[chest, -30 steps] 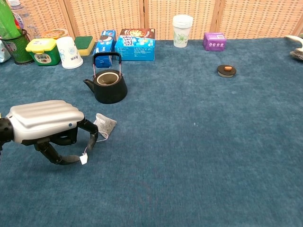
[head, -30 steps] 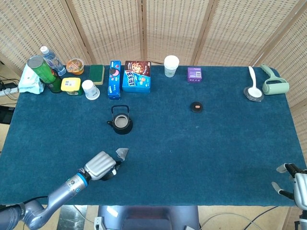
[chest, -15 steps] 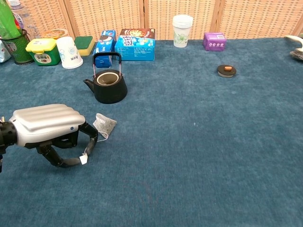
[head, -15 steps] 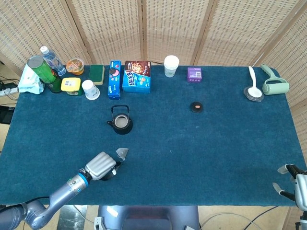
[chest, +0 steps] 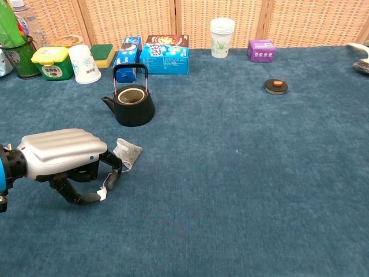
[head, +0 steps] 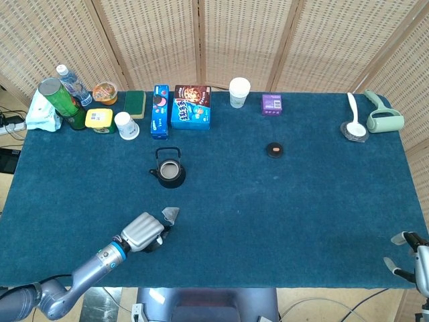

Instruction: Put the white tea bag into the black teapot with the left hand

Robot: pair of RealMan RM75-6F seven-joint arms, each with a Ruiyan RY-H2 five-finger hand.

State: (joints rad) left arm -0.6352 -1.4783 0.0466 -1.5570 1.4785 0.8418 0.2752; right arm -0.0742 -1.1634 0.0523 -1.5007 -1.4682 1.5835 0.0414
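Observation:
The white tea bag lies flat on the blue cloth, its string running to a small paper tag. My left hand hovers palm-down just left of the bag. Its fingers curl down so that a fingertip and the thumb close in around the tag; whether they pinch it is unclear. The black teapot stands open-topped behind the bag, handle upright. Its lid lies far to the right. My right hand hovers at the table's front right corner, fingers apart and holding nothing.
Along the back edge stand a white cup, a yellow tub, blue boxes, stacked paper cups and a purple box. A brush and a green roller lie at the back right.
My left hand has shifted slightly right toward the tea bag, and its fingers have drawn closer around the tag. The bag and the teapot have not moved. The right hand kept its height.

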